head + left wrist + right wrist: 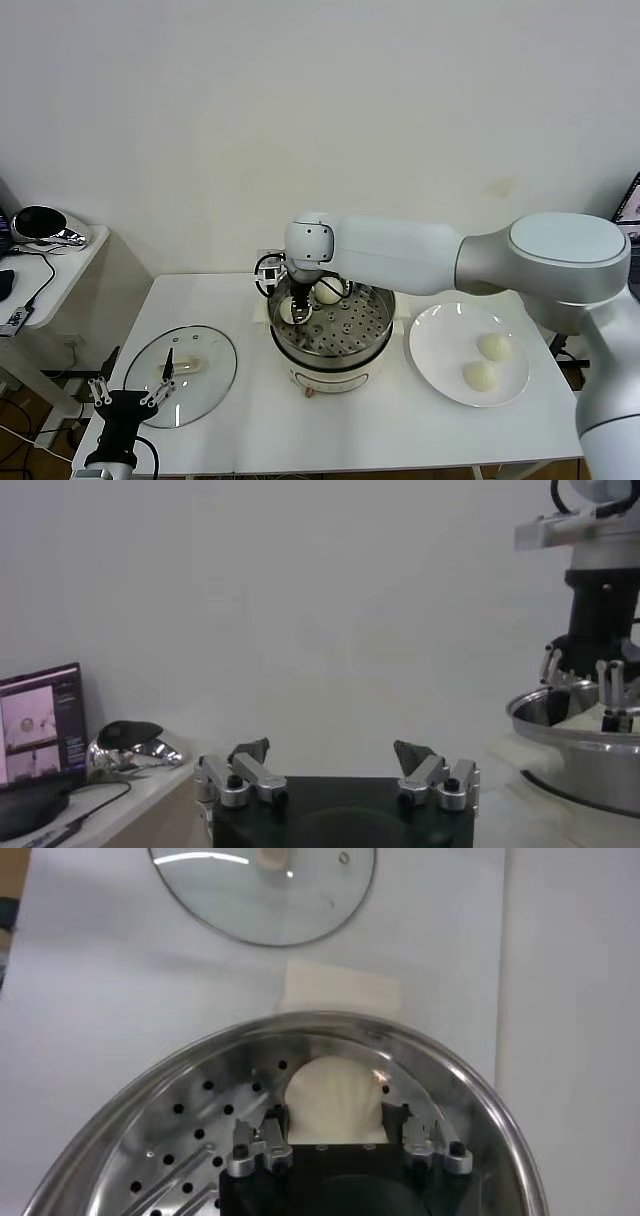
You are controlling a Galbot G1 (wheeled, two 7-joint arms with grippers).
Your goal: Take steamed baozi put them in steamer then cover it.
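The steamer (332, 345), a shiny pot with a perforated tray on a white base, stands mid-table. My right gripper (293, 306) reaches into its back left part and is shut on a cream-white baozi (335, 1093) that rests on the tray against the wall (440, 1080); the fingers (273, 1131) flank it. A second baozi (328, 293) lies in the steamer behind it. Two more baozi (494, 346) (480, 375) lie on the white plate (432, 340). The glass cover (195, 385) lies flat at the left. My left gripper (135, 380) waits open at its near edge.
The cover also shows in the right wrist view (262, 893) beyond the steamer. The left wrist view shows the open left gripper (332, 752) and the steamer (585, 745) with the right arm above it. A side table (55, 255) with devices stands at far left.
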